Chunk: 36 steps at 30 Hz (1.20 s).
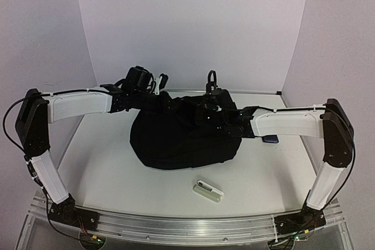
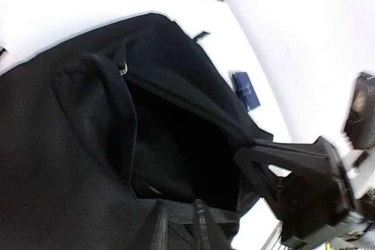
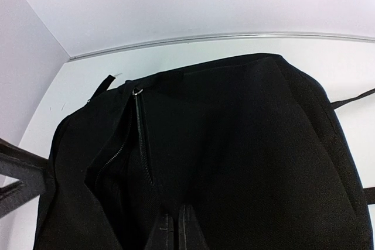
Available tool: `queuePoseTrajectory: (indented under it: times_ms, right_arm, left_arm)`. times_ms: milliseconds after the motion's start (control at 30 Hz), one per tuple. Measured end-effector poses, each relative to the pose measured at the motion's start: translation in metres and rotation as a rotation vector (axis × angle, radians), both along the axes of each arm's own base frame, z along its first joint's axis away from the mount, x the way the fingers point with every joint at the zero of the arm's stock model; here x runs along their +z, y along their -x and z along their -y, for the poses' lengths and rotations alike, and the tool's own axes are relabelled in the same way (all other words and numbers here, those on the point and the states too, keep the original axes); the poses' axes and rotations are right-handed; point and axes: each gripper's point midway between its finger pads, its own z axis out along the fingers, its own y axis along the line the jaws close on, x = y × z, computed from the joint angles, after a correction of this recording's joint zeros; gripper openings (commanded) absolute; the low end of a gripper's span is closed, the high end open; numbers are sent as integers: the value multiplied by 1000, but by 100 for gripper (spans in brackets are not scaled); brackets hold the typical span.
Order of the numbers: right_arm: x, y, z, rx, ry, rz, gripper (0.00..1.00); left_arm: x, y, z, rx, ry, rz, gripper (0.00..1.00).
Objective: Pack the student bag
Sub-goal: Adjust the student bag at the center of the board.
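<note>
Student bag, a large black soft fabric backpack [image 1: 181,136], lies unzipped mid-table. Right gripper [image 3: 177,221] is closed at its fabric; left gripper [image 2: 181,221]: cannot tell. Near white oblong case [image 1: 208,191] and small blue item [image 1: 270,139], right, lie unpacked

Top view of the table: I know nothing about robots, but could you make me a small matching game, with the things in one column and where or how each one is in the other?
Things:
1. student bag
2. pale little case
3. dark blue item
4. right arm's fingers

Descriptions:
A. pressed shut over black fabric
B. lying alone in front of the bag, toward the near edge
C. black, in the middle, zip open
D. lying just right of the bag

Pairs: 1-C, 2-B, 3-D, 4-A
</note>
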Motion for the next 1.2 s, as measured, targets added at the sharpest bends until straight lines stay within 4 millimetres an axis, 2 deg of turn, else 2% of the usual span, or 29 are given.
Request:
queuePoseTrajectory:
  times_ms: [267,500,600,667,800,933,1067,1133,1200]
  right_arm:
    - [1,0,-3,7,-21,-1,0]
    - [0,1,-5,17,-43,0,0]
    - [1,1,-6,18,-50,2,0]
    - [1,2,-6,19,-55,6,0]
    - [2,1,-4,20,-64,11,0]
    - [1,-1,-4,39,-85,-3,0]
    - [0,-9,1,60,-114,-25,0]
    - [0,-12,2,74,-128,-38,0]
    - [-1,-13,3,89,-138,-48,0]
  left_arm:
    - [-50,0,18,-45,5,-132,6]
    - [-74,-12,32,-49,17,-161,5]
    - [-77,-14,32,-35,11,-158,6]
    - [-77,-14,32,-30,7,-154,11]
    - [-71,-11,34,-56,3,-89,31]
    - [-56,10,20,-120,-20,70,46]
    - [-31,48,1,-228,-16,251,54]
    - [-21,73,-1,-311,5,331,55]
    - [-21,101,4,-406,13,398,56]
